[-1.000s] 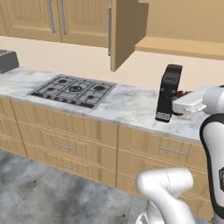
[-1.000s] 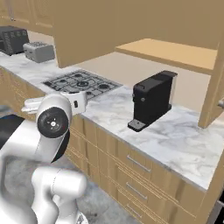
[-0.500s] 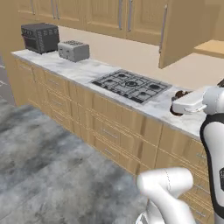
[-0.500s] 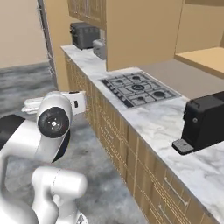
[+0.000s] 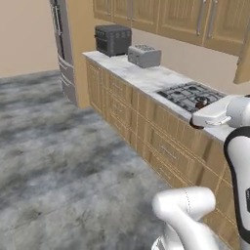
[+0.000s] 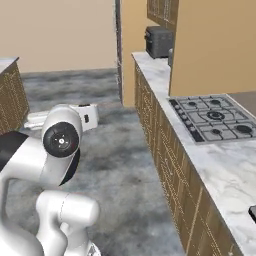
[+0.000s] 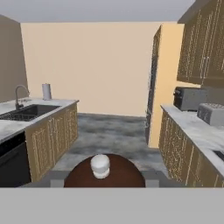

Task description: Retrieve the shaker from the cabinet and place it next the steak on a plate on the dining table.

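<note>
Shaker in my grip, above the kitchen floor.

I am holding the shaker [image 7: 104,171] clamped in my gripper [image 7: 104,178], its pale knob showing between the fingertips. Beyond it I am seeing grey floor [image 7: 113,131], a sink counter [image 7: 30,110] with a paper-towel roll [image 7: 46,91], and a toaster [image 7: 210,113].

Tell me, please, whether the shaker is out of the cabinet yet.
Out. In the hand view the shaker sits between the gripper fingers, facing an open kitchen floor; the gripper is shut on it.
</note>
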Controlling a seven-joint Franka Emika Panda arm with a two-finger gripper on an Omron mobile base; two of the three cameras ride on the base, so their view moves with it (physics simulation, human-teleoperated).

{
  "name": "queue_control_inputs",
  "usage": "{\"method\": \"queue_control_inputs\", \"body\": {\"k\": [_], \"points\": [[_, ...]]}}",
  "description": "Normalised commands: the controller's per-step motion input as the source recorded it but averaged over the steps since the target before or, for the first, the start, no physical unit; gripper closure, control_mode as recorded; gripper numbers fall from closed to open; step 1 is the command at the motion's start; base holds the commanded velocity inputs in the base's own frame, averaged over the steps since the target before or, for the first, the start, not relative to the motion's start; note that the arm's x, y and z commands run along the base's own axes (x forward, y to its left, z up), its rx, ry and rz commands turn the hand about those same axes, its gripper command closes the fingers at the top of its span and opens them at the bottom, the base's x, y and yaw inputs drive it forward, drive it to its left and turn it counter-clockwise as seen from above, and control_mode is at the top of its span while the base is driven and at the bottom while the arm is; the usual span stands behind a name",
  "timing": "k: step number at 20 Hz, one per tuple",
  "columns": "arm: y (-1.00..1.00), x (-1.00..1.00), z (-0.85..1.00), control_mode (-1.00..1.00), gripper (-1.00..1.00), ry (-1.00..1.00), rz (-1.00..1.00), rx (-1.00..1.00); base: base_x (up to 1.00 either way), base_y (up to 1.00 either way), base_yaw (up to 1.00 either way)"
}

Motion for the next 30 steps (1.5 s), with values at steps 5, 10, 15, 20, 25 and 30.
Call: {"method": "queue_control_inputs", "body": {"k": [5,10,15,20,25,30], "points": [[0.00,0.00,0.00,1.00,1.00,0.00,0.00,0.00,0.94,0.30,0.36],[0.00,0.00,0.00,1.00,1.00,0.00,0.00,0.00,1.00,0.30,0.32],[0.00,0.00,0.00,1.00,1.00,0.00,0.00,0.00,1.00,0.31,0.30],[0.00,0.00,0.00,1.00,1.00,0.00,0.00,0.00,1.00,0.08,0.26],[0.00,0.00,0.00,1.00,1.00,0.00,0.00,0.00,1.00,0.00,0.13],[0.00,0.00,0.00,1.00,1.00,0.00,0.00,0.00,1.00,0.00,0.07]]}}
